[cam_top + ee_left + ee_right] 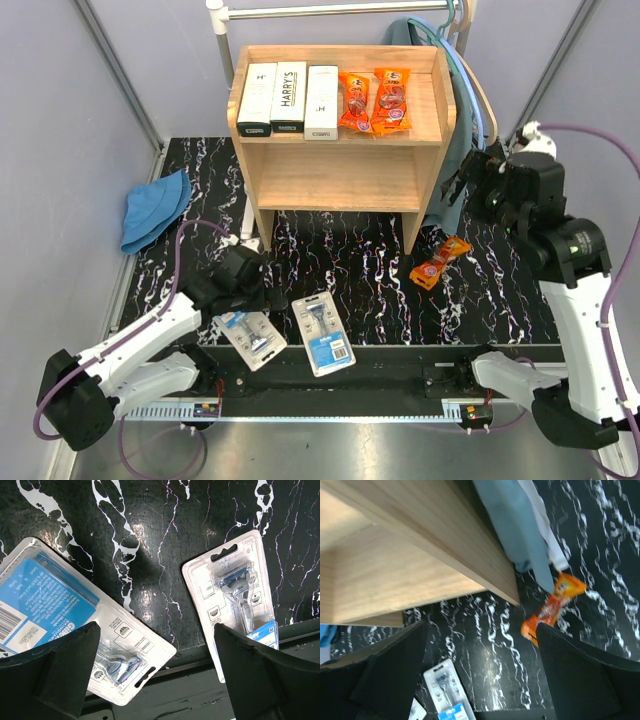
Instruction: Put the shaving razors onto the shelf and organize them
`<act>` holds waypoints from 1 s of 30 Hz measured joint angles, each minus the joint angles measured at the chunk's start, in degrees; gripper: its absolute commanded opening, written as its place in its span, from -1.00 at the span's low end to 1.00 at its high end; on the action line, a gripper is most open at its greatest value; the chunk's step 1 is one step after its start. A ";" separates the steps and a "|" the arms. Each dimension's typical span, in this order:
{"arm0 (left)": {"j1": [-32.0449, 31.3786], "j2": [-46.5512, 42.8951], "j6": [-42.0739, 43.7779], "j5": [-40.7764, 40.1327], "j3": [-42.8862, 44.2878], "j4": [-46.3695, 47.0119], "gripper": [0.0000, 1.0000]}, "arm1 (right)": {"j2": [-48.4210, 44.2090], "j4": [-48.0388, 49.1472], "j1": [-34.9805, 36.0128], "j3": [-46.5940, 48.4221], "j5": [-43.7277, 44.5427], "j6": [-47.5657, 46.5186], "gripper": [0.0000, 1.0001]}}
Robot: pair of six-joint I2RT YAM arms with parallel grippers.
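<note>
**Three packs left on the surface, five on the top tier**

Our left pincer [157, 645] hangs low over the surface [500, 300] with its jaws wide apart and nothing between them. A blister card lies under each finger. The one beneath the left finger in the wrist view [55, 595] lies back up, with its barcode showing. The one beneath the right finger [240, 590] lies back up too, with the razor visible.

We judge both cards light, fairly stiff and slick. They lie flat, so a straight pinch from above would likely skate off. We would grip across the narrow width at the raised bubble, or tip up an edge first.

Our right pincer [470, 175] is also spread and empty, raised beside the shelf [440, 100]. The orange pouch [550, 610] lies below it, toward its right finger and near the shelf's foot. It looks soft, crinkly and light, so we would pinch it across the middle.

The top tier holds three white boxes [289, 97] side by side, then two orange pouches [373, 101]. The lower tier [340, 180] shows only bare wood.
</note>
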 measured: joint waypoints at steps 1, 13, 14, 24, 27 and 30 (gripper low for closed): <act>0.00 -0.02 0.00 0.04 0.00 0.00 0.98 | -0.87 0.13 -0.31 -2.38 0.09 0.55 0.99; 0.00 -1.11 -0.31 0.24 -1.29 0.13 0.98 | -4.00 8.66 -12.76 -34.64 -9.16 5.66 0.98; -0.02 -1.11 -0.31 0.31 -1.31 0.11 0.98 | -4.07 9.94 -14.71 -36.74 -11.06 5.84 0.97; -0.02 -1.09 -0.48 0.44 -1.70 0.20 0.98 | 4.92 20.68 -25.86 -44.44 -22.75 5.81 0.83; -0.02 -1.09 -0.48 0.68 -1.84 0.22 0.98 | 8.13 23.10 -26.75 -45.29 -24.79 5.40 0.75; -0.02 -1.09 -0.50 0.85 -1.84 0.22 0.98 | 11.56 25.35 -27.34 -45.92 -26.21 4.85 0.72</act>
